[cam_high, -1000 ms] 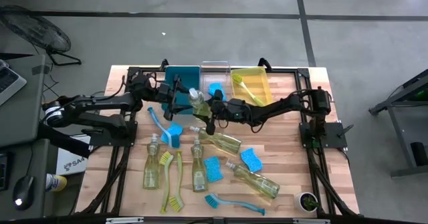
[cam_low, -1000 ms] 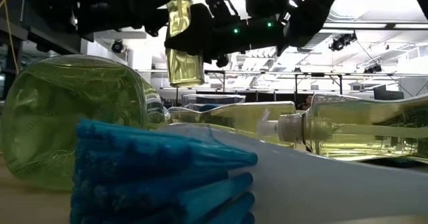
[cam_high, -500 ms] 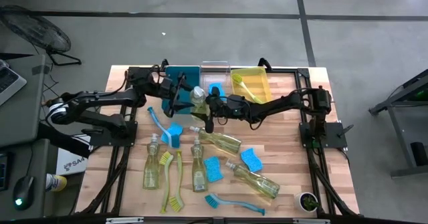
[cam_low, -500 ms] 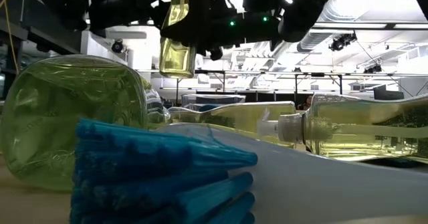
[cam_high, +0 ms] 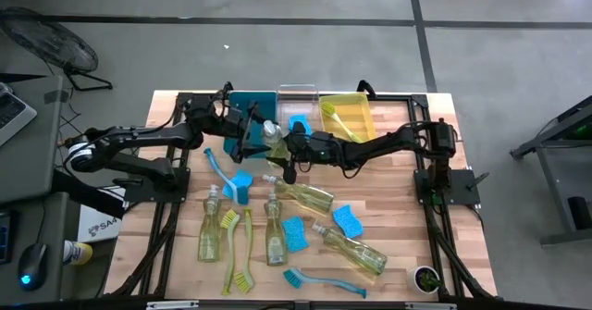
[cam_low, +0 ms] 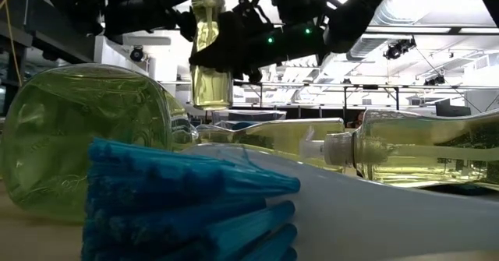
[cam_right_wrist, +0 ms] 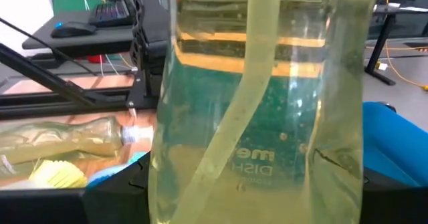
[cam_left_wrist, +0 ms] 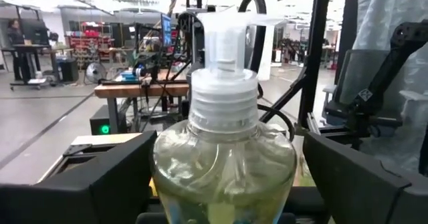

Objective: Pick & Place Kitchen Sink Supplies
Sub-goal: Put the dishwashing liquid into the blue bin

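Both arms meet at the top-centre of the high view, right over one soap bottle [cam_high: 272, 136] that hangs upright in the air just below the teal bin [cam_high: 252, 105] and the clear bin [cam_high: 297, 95]. In the low view that same bottle sits upper-left of centre, off the table, with dark arm parts bunched around its top.

The right gripper [cam_high: 287, 144] comes in from the right and is clamped on the bottle's body; its wrist view is basically filled with the clear, yellow-green bottle and the dip tube inside. So that one is holding it.

The left gripper [cam_high: 250, 130] reaches in from the left. In its wrist view the bottle's white pump stands between its two dark fingers [cam_left_wrist: 110, 180], which are spread wide with a visible gap on each side of the bottle's shoulders. Looks let go, not pinching.

The other bottles, blue sponges and brushes lie scattered over the lower-centre part of the wooden table [cam_high: 398, 199].
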Motion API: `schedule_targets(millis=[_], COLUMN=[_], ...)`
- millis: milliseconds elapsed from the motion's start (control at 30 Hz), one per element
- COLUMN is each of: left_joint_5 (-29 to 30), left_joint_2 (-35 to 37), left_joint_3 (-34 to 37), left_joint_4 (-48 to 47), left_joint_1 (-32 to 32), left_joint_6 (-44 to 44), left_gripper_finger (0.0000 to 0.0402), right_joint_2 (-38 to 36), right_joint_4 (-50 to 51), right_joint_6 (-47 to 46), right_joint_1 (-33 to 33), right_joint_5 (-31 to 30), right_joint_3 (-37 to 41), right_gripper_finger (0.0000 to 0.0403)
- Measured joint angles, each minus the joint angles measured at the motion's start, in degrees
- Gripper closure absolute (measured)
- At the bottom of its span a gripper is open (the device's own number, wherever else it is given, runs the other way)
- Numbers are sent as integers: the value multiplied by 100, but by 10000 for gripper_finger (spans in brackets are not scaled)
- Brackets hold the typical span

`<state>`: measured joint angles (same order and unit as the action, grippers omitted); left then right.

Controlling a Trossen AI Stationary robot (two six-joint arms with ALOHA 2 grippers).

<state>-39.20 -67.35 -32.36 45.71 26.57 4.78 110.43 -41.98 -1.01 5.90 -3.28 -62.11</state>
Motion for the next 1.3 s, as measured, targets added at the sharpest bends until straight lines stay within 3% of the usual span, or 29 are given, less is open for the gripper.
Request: schedule_targets(millis=[267,633,833,1300], left_joint_5=[-83,-268,-305,-338], left_joint_2=[-363,-448,-448,-448], left_joint_3=[-148,-262,-262,-262], left_joint_4=[60,127,133,125], left_joint_1=[-4,-7,-7,-7], left_joint_6=[1,26,24,-24], left_gripper_finger=[83,90,136,137], right_joint_2=[-1,-7,-13,-17], right_joint_4=[-59,6,13,55], right_joint_6=[-3,-25,-27,-34], right_joint_1=[83,81,80,82], right_joint_5=[43,67,65,27], right_joint_3=[0,-9,-9,-9], right_gripper_finger=[172,172,172,172])
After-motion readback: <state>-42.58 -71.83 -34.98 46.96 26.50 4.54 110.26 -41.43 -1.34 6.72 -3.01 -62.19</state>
